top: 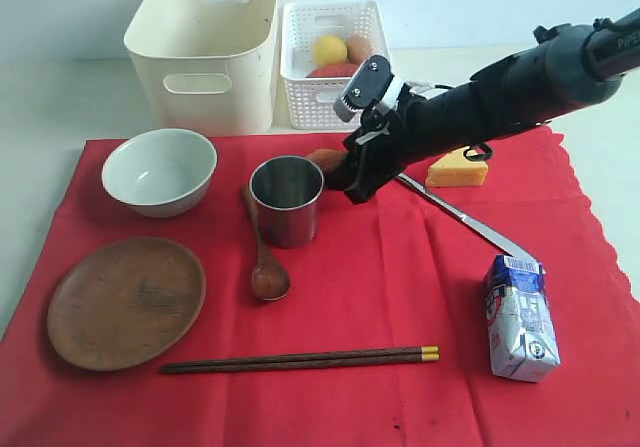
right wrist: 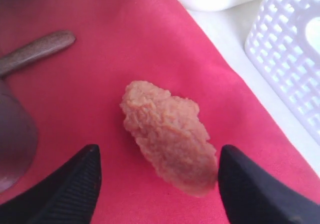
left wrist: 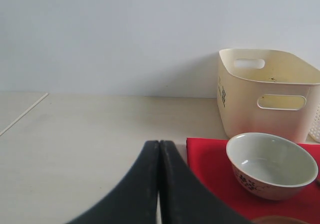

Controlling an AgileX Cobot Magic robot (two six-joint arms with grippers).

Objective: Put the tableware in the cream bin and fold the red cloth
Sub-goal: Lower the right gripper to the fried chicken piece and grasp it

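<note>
The red cloth covers the table front. On it lie the pale bowl, wooden plate, steel cup, wooden spoon, chopsticks and knife. The cream bin stands behind the cloth. My right gripper is open just right of the cup, its fingers on either side of a brown lumpy food piece lying on the cloth. My left gripper is shut and empty, off the cloth's left corner, near the bowl and bin.
A white lattice basket with a lemon and other food stands beside the bin. A cheese wedge lies behind the right arm. A milk carton stands on the cloth's right side, near the knife's handle end.
</note>
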